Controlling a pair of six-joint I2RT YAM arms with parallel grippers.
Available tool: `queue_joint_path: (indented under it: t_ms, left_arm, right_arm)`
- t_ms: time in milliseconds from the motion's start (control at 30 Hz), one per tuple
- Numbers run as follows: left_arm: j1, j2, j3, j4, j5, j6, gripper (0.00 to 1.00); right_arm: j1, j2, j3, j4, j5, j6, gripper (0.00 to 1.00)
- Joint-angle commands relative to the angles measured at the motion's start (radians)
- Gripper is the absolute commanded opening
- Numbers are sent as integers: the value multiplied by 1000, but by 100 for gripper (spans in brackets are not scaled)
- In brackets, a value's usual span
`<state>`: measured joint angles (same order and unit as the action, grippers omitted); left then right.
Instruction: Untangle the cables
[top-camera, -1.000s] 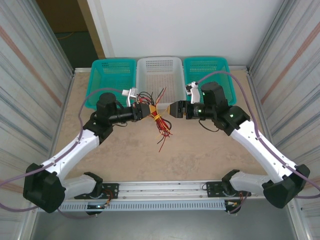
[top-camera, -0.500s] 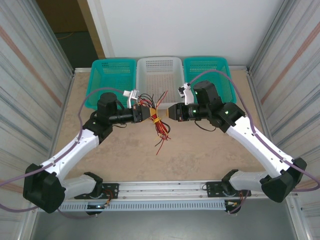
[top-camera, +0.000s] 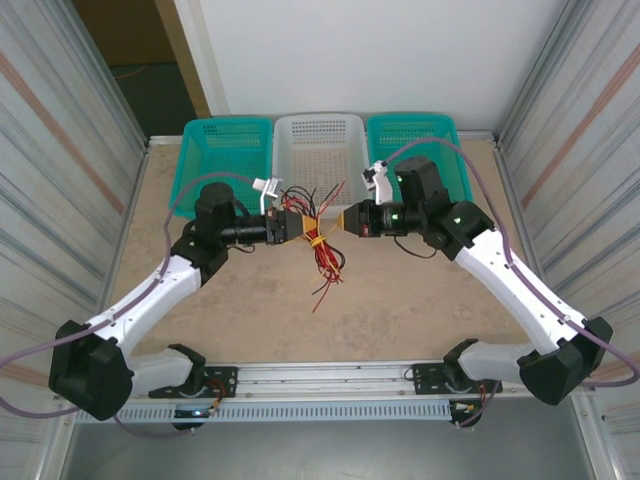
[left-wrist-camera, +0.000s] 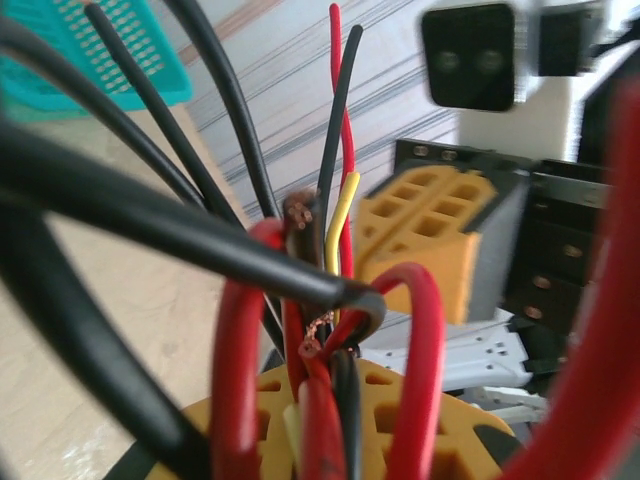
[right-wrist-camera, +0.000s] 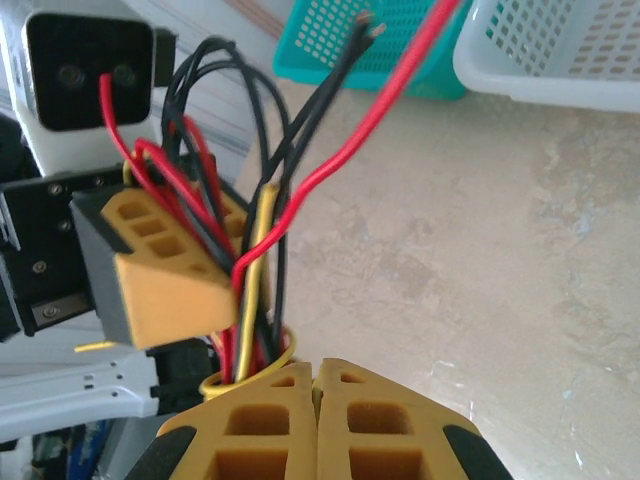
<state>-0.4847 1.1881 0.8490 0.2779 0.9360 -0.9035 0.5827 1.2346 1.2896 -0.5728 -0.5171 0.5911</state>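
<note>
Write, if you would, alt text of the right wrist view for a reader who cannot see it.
The right arm's yellow jaws, shut, meet a bundle of red, black and yellow cables at its yellow tie. The left arm's jaws grip the bundle opposite; a teal basket and a white basket stand behind.

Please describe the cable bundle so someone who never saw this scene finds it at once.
Above the table, in front of the white basket, the left gripper and right gripper nearly meet. Between them are the cables: thin red, black and yellow wires, unlike the thick purple-grey arm cables.
</note>
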Motion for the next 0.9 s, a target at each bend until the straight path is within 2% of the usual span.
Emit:
queue_joint_path:
  t_ms: [0,100,233,400,467,567,667,767,867]
  left_arm:
    - [-30,-9,48,250,113,-145,0]
    - [-50,-1,52,423,41,-260,0]
    - [-69,29,67,675,-134,-401,0]
    - [-71,110,135,886,-326,-471,0]
    - [-73,120,163,860,-390,-416,0]
    - [-92,101,183,729,-526,-266,0]
    - [-142,45,183,546,-730,-28,0]
    - [-199,24,188,428,-929,157,0]
    - [-212,34,185,339,-1058,208,0]
  right_arm:
    - [-58,16,-59,127,-82,21,0]
    - [-79,13,-153,326,-163,102,0]
    - [-86,2,-268,587,-206,221,0]
    - [-85,-21,-398,862,-207,373,0]
    - [-80,-48,-455,942,-174,419,0]
    - [-70,-111,-580,1090,-64,522,0]
    - [-29,-178,-695,1193,70,619,0]
    - [55,-262,-737,1151,209,605,0]
    - [135,-333,-716,1045,293,540,0]
